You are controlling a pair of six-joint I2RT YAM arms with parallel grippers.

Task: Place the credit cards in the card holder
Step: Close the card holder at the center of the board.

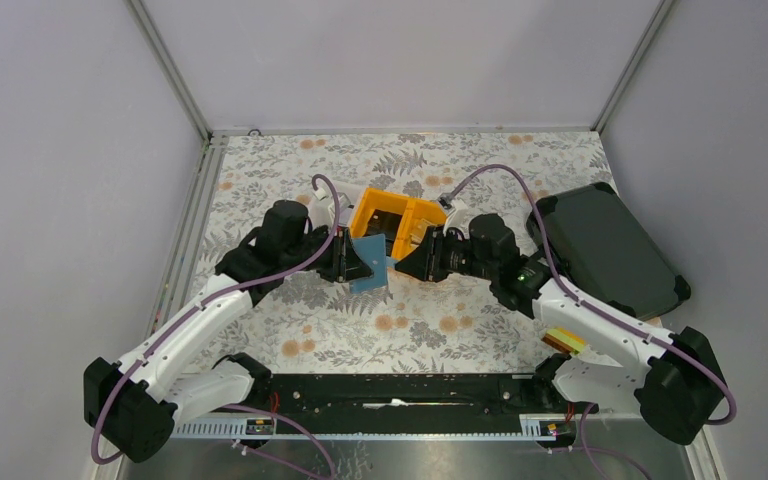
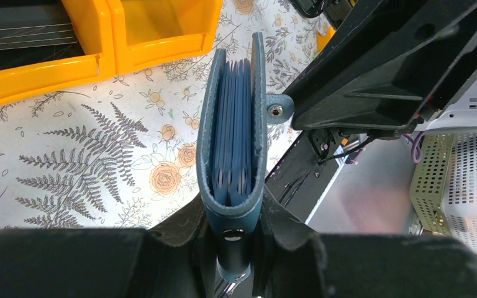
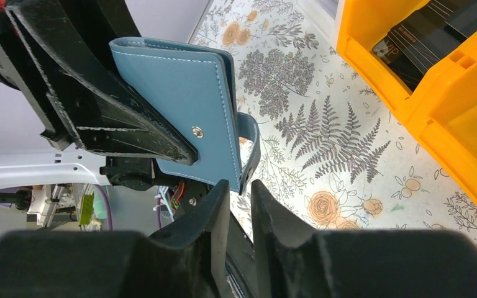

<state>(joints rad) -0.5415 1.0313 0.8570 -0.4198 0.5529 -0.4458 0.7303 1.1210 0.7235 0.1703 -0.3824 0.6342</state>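
Over the floral bench the left end effector clamps the card holder by its fold, tab at the right end effector, whose grip is unclear.

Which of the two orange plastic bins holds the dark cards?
The orange plastic bin on the left in the left wrist view: black cards lie inside, while its neighbour shows only bare orange.

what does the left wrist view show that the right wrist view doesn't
Only left wrist: the wallet edge-on, showing its lighter inner pockets, and mesh baskets off to the side. Only right wrist: the flat outer cover with pale stitching. Both: the left fingers pinching the wallet, its snap strap, the orange bin holding dark cards, the flowered tablecloth.
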